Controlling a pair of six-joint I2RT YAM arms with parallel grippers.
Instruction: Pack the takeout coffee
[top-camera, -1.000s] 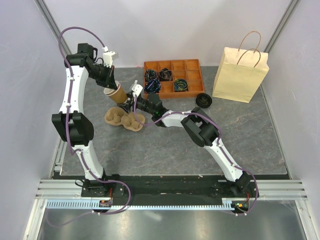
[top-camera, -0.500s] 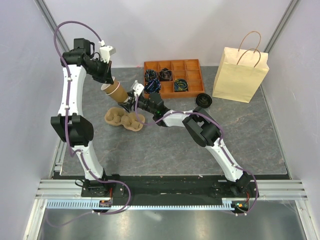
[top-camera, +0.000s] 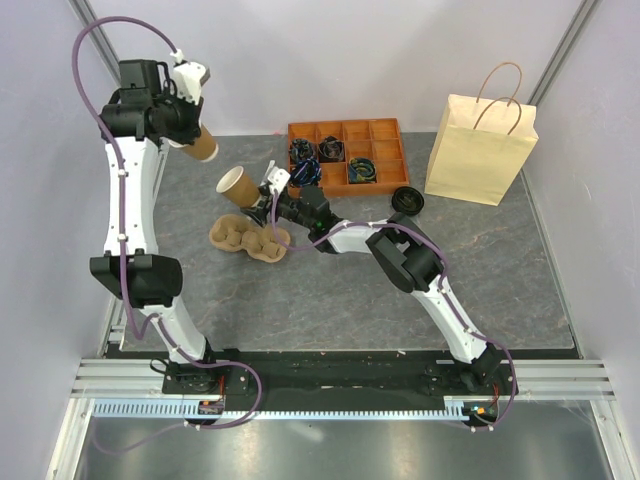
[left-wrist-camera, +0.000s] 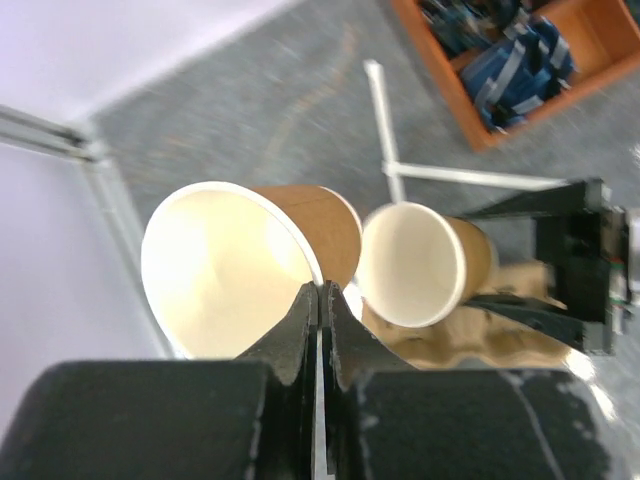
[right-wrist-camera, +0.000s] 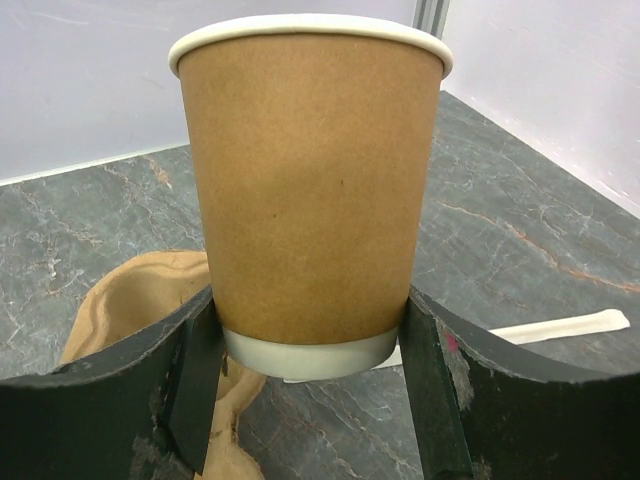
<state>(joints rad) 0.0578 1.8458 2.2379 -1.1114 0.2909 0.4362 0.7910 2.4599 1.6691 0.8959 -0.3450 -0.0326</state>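
Two lidless cups are aloft: your left gripper (left-wrist-camera: 322, 295) is pinched tight on the rim of one cup (left-wrist-camera: 225, 275), up-left of the carrier (top-camera: 228, 237). Your right gripper (right-wrist-camera: 312, 335), jaws wide, clasps the other cup (right-wrist-camera: 310, 180) just above it. Next likely needs the black lid (top-camera: 407, 200), lying just right of the middle.

Dark contents (top-camera: 362, 171) of orange tray (top-camera: 386, 131): too small for identification

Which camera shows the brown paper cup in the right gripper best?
Right wrist: the brown paper cup fills the frame, side-on. Top external shows it small; left wrist shows mainly its cream mouth.
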